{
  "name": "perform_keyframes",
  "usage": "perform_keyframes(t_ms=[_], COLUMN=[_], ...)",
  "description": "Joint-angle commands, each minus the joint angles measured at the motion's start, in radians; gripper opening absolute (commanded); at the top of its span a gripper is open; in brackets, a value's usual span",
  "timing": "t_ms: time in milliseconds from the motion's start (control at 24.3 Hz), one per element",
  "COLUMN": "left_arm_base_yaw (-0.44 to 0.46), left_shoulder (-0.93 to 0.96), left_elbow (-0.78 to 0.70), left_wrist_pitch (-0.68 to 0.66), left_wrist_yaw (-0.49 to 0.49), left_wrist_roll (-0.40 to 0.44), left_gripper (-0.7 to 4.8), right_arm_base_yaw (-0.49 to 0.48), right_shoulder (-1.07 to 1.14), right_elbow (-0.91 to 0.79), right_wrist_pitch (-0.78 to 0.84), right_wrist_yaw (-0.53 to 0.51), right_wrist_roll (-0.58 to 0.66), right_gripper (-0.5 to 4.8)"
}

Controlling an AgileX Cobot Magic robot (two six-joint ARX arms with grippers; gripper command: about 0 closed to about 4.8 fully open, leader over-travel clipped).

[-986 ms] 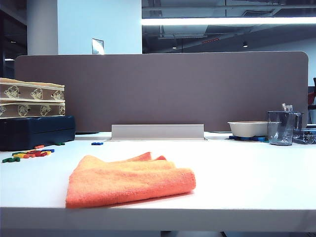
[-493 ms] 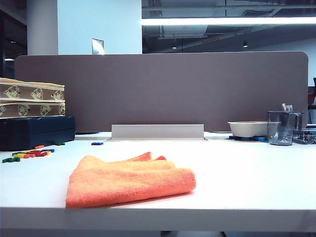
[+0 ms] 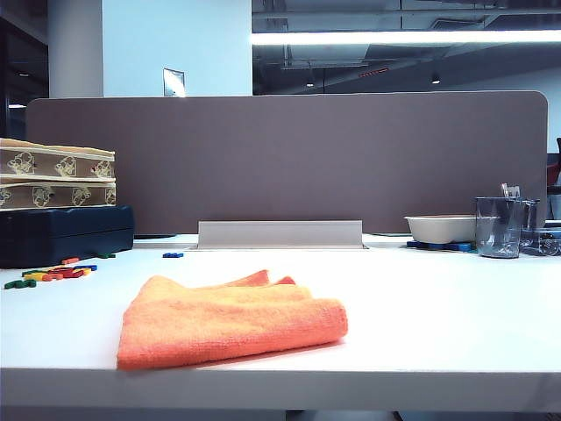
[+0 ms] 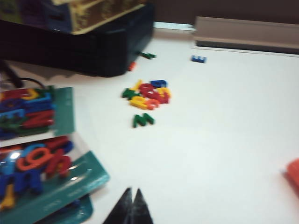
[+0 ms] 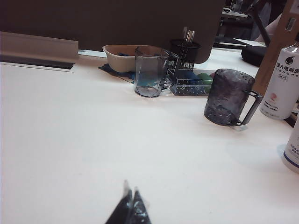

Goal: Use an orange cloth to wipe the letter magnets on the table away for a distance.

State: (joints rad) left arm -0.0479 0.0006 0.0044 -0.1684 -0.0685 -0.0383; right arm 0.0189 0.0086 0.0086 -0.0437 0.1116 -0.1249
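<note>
Left wrist view: my left gripper [image 4: 130, 205] is pinched shut and empty. The letter magnets [image 4: 145, 95] sit above it, mid-frame; the orange cloth [image 4: 294, 171] peeks in at right. My right gripper [image 5: 129, 206], also shut, is farther off.

the exterior view sits low, almost level with the front edge of the worktop [image 3: 280, 386], looking straight across it to the grey-brown divider panel [image 3: 289, 162]; the orange cloth [image 3: 230, 318] lies close before the lens. the left wrist view looks down and forward over the left gripper [image 4: 130, 208], whose jaws meet in a dark tip, toward the letter magnets [image 4: 147, 95] and the black case [image 4: 93, 44]. the right wrist view looks forward over the right gripper [image 5: 128, 207] toward the clear cup [image 5: 151, 71] and bowl [image 5: 119, 57]. the exterior view shares the magnets with the left, the cup with the right.
</note>
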Motion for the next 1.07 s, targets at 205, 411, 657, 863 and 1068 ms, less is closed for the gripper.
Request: perform_keyframes(t_ms=[205,411,657,863,1068], left_arm_base_yaw=[0.0,0.0,0.0,0.0,0.0], left_shoulder=[0.001,0.001,0.001,0.001,0.001], left_elbow=[0.001,0.001,0.001,0.001,0.001], left_wrist_pitch=[0.071,0.08,0.077,0.077,0.077], left_wrist_yaw=[0.089,0.089,0.09,0.09,0.09], left_wrist_roll=[0.004,0.004,0.004,0.004,0.004], left_gripper=[-0.06,-0.05,-0.05,-0.05,-0.05], right_arm_base_yaw=[0.0,0.0,0.0,0.0,0.0], right_shoulder=[-0.009,-0.009,-0.009,-0.009,-0.009], right_elbow=[0.0,0.0,0.0,0.0,0.0], right_wrist_pitch=[0.011,0.011,0.011,0.011,0.011], right_wrist_yaw=[0.001,0.001,0.001,0.001,0.001], right_wrist_roll=[0.001,0.001,0.001,0.001,0.001], right_gripper=[-0.01,-0.01,-0.01,-0.01,-0.01])
